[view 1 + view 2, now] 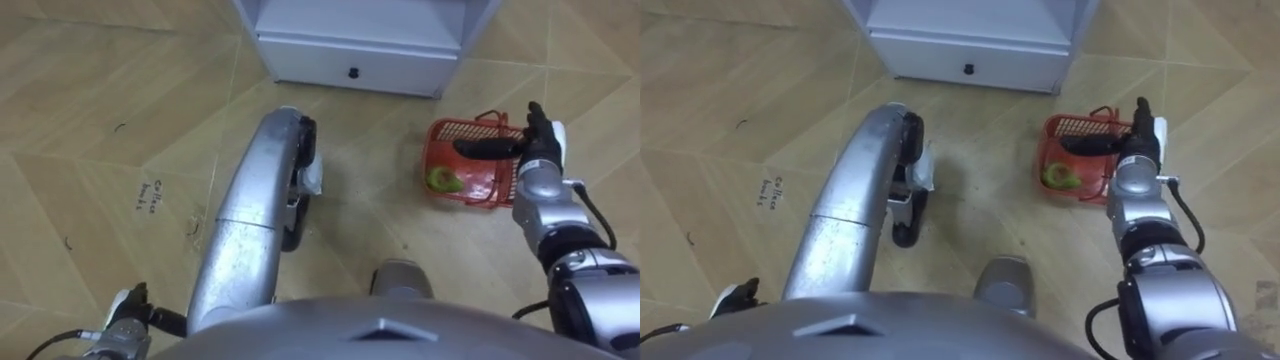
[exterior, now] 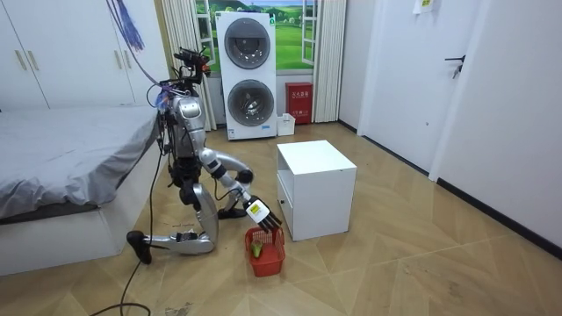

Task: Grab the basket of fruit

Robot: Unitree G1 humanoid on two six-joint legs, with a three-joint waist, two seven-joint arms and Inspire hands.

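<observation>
A red mesh fruit basket (image 1: 447, 130) stands on the wooden floor in front and to the right of a white cabinet, and a green fruit (image 1: 445, 180) lies inside it. My right hand (image 1: 541, 165) hovers at the basket's right rim, open, fingers straight and pointing away from me, thumb stretched leftward over the basket. In the right eye view the same hand (image 1: 1134, 160) sits beside the basket (image 1: 1060, 128). In the room view I kneel on the floor, right arm reaching down to the basket (image 2: 266, 260). My left hand (image 1: 126, 322) hangs low at the lower left.
The white cabinet (image 1: 355, 50) with one drawer and a small dark knob (image 1: 352, 72) stands behind and to the left of the basket. A bed (image 2: 61, 158) is at the room view's left, behind me. Stacked washing machines (image 2: 250, 75) stand by the far wall.
</observation>
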